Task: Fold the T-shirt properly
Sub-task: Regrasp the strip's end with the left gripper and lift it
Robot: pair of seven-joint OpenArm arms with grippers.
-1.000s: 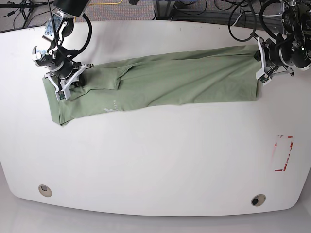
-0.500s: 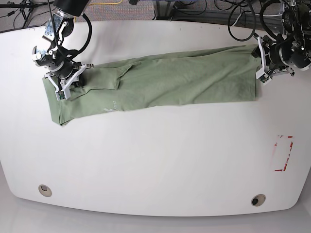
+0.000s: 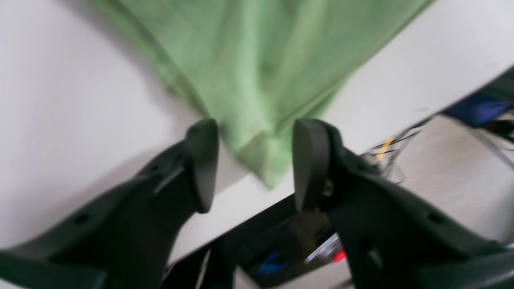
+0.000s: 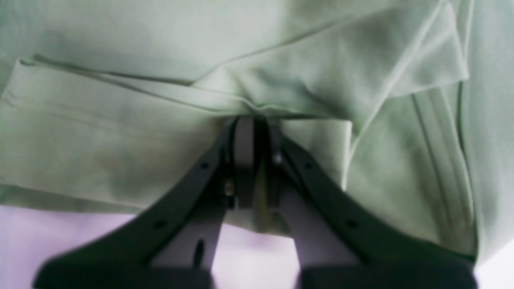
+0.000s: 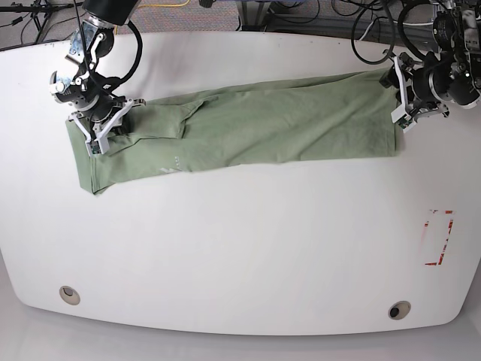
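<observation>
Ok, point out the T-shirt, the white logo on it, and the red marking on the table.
T-shirt (image 5: 293,124), base view, middle of the green body panel.
White logo (image 5: 171,164), base view, small mark near the shirt's lower edge.
Red marking (image 5: 439,238), base view, the space inside the red outline on the table's right.

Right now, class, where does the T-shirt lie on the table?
In the base view, the T-shirt lies stretched across the table's far half, between the right gripper and left gripper.
</observation>
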